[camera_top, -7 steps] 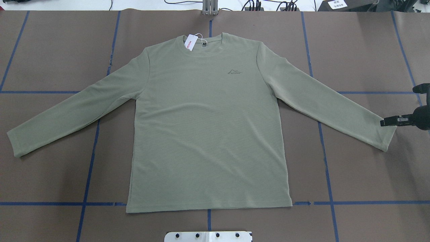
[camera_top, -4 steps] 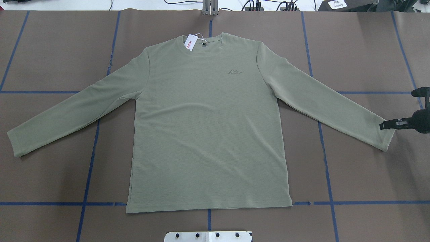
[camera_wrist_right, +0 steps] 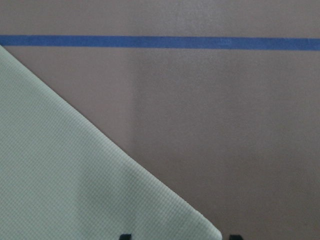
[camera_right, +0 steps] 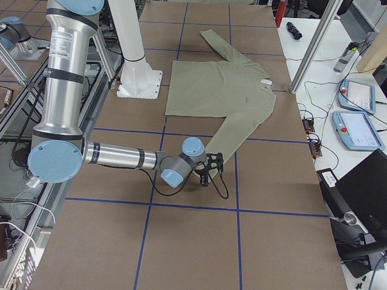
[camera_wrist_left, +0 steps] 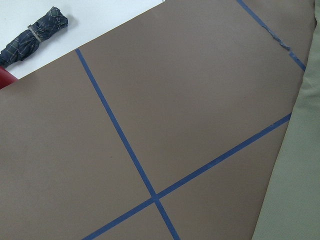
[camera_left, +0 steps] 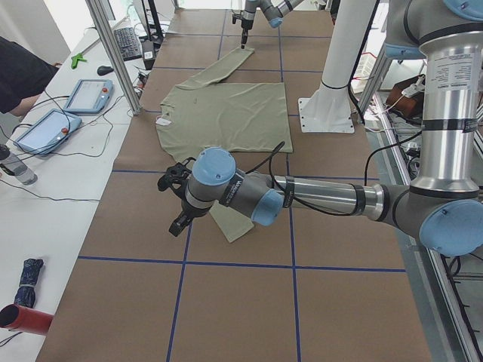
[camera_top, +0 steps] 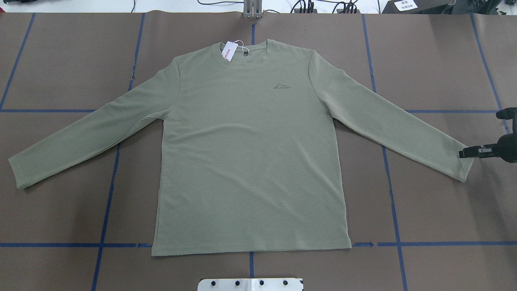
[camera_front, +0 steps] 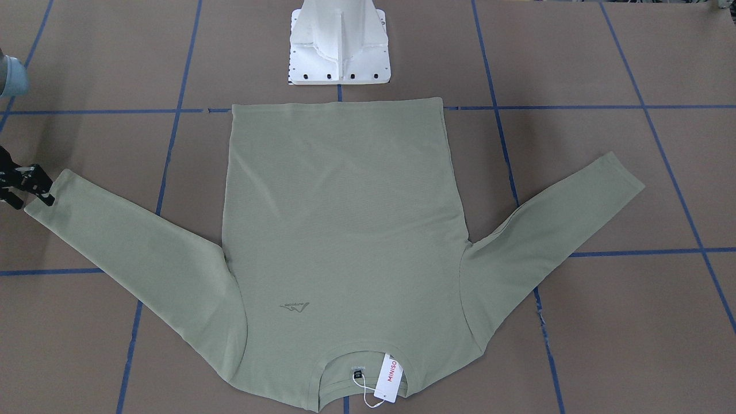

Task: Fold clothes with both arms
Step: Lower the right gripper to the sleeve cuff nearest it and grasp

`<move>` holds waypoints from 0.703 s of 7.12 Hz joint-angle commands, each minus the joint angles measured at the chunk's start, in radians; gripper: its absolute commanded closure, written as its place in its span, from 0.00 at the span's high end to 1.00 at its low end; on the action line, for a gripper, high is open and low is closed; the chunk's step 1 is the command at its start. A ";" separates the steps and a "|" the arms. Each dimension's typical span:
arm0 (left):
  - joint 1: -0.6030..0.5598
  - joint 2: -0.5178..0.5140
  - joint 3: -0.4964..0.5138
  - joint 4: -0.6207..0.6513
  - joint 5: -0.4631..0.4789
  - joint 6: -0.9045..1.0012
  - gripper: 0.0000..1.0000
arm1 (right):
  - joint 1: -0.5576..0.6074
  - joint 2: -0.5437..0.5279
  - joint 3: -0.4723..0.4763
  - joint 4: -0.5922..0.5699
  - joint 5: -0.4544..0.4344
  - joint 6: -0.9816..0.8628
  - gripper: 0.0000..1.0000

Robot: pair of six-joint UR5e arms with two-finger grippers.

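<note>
The sage-green long-sleeved shirt (camera_top: 250,153) lies flat and face up, sleeves spread, with the white MINISO hang tag (camera_top: 228,51) at its collar; it also shows in the front view (camera_front: 339,218). My right gripper (camera_top: 463,152) is low at the tip of the right sleeve cuff (camera_top: 460,167). It also shows in the front view (camera_front: 41,187). In the right wrist view its fingertips (camera_wrist_right: 126,236) stand apart, with the cuff corner (camera_wrist_right: 200,225) between them, so it is open. My left gripper (camera_left: 177,202) shows only in the left side view, hovering by the left cuff (camera_left: 234,226). I cannot tell if it is open or shut.
The white pedestal base (camera_front: 339,46) stands at the shirt's hem side. Blue tape lines (camera_top: 387,169) cross the brown table cover. A folded dark umbrella (camera_wrist_left: 35,32) and teach pendants (camera_left: 87,94) lie on the white side table beyond the shirt's collar.
My right gripper has shifted slightly nearer to the robot's side along the cuff end. The shirt has not moved.
</note>
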 commanded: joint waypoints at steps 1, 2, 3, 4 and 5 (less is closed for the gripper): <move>-0.001 0.000 -0.001 0.000 0.000 0.000 1.00 | -0.001 0.005 -0.009 0.000 0.001 -0.002 0.70; -0.001 0.000 -0.001 0.000 0.000 0.000 1.00 | -0.001 0.006 -0.009 0.000 -0.005 -0.002 0.54; -0.001 0.000 -0.001 0.000 0.000 0.000 1.00 | -0.001 0.008 -0.009 0.002 -0.008 -0.001 0.24; -0.001 0.002 -0.001 0.000 0.000 0.000 1.00 | -0.001 0.009 -0.003 0.002 -0.008 0.005 0.00; -0.001 0.000 0.001 0.000 0.000 0.000 1.00 | 0.001 0.012 0.020 -0.001 -0.004 0.009 0.00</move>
